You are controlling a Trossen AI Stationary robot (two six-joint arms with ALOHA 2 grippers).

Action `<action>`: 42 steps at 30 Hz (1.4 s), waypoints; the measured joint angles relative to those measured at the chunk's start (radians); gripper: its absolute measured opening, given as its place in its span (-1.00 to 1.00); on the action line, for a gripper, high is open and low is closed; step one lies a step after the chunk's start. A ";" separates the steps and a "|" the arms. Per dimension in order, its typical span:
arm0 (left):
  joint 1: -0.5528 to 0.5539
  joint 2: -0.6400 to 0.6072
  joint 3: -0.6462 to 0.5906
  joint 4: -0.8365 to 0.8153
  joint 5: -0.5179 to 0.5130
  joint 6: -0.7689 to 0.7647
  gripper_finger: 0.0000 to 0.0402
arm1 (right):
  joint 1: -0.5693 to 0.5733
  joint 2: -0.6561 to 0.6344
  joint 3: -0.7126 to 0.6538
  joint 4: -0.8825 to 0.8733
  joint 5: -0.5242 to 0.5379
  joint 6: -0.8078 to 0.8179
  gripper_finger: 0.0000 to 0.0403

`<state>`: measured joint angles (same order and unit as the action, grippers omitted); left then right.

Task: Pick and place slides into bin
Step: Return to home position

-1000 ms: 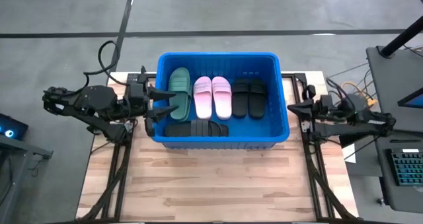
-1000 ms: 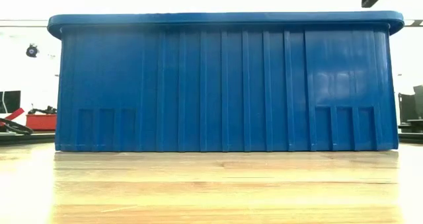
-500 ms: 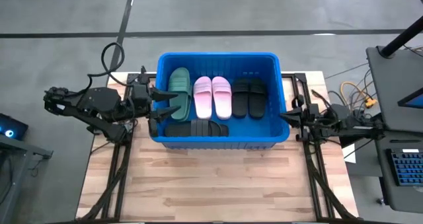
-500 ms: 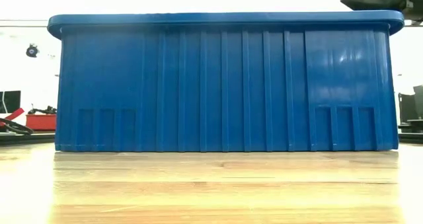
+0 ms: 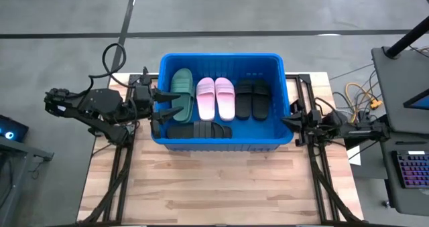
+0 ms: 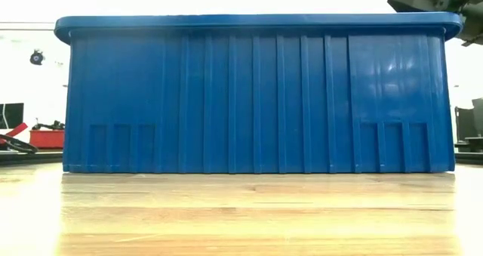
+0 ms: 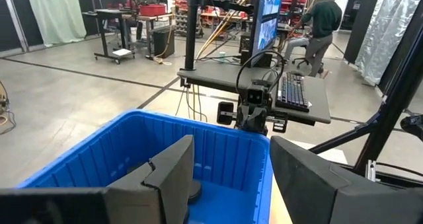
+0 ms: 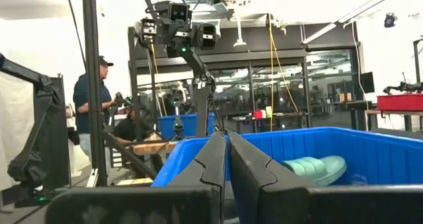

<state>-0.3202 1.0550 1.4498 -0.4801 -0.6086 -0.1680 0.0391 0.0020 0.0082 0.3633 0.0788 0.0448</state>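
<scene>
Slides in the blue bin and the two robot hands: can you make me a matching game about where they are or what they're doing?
Things:
1. pink slides
2. green slides
3. left gripper
4. right gripper

Place or state:
A. fingers shut
B. in the middle of the bin
C. fingers open
D. in the bin, at the left arm's end

Pairs: 1-B, 2-D, 3-C, 4-A
</scene>
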 joint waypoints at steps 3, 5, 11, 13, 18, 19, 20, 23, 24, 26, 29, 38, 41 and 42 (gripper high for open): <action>0.000 0.000 0.000 -0.002 -0.001 0.002 -0.08 | 0.000 -0.002 0.000 -0.001 0.000 0.008 -0.96; 0.000 0.002 -0.002 0.005 -0.008 -0.003 -0.08 | 0.000 0.000 0.000 -0.003 0.000 0.023 -0.96; 0.001 -0.010 -0.126 0.222 -0.026 0.043 -0.18 | 0.000 0.001 0.000 -0.010 0.001 0.060 -0.96; 0.012 -0.017 -0.205 0.351 0.028 0.064 -0.30 | 0.000 0.001 0.000 -0.011 0.001 0.060 -0.96; 0.122 -0.022 -0.413 0.676 0.242 0.099 -0.75 | 0.000 0.001 0.001 -0.010 0.019 0.073 -0.96; 0.157 -0.024 -0.445 0.724 0.271 0.101 -0.85 | 0.000 0.001 0.001 -0.009 0.024 0.075 -0.96; 0.196 -0.031 -0.474 0.757 0.303 0.098 -0.92 | 0.000 0.001 0.001 -0.009 0.026 0.076 -0.96; 0.285 -0.081 -0.548 0.786 0.393 0.104 -0.97 | 0.000 0.001 0.002 -0.008 0.028 0.087 -0.96; 0.296 -0.103 -0.571 0.786 0.390 0.117 -0.98 | 0.000 0.001 0.002 -0.008 0.028 0.093 -0.96; 0.299 -0.158 -0.623 0.787 0.365 0.130 -0.99 | 0.000 0.001 0.003 -0.006 0.030 0.107 -0.96; 0.299 -0.242 -0.716 0.787 0.364 0.147 -1.00 | 0.000 0.000 0.003 -0.003 0.031 0.124 -0.96; 0.279 -0.423 -0.976 0.880 0.459 0.102 -1.00 | 0.000 0.000 0.003 -0.012 0.053 0.088 -0.96; 0.278 -0.453 -1.051 0.926 0.463 0.100 -1.00 | 0.000 0.001 0.002 -0.014 0.056 0.074 -0.96; 0.278 -0.461 -1.077 0.943 0.441 0.101 -1.00 | 0.000 0.001 0.002 -0.015 0.057 0.071 -0.96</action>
<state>-0.0422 0.5939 0.3730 0.4629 -0.1674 -0.0675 0.0391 0.0025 0.0101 0.3479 0.1356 0.1157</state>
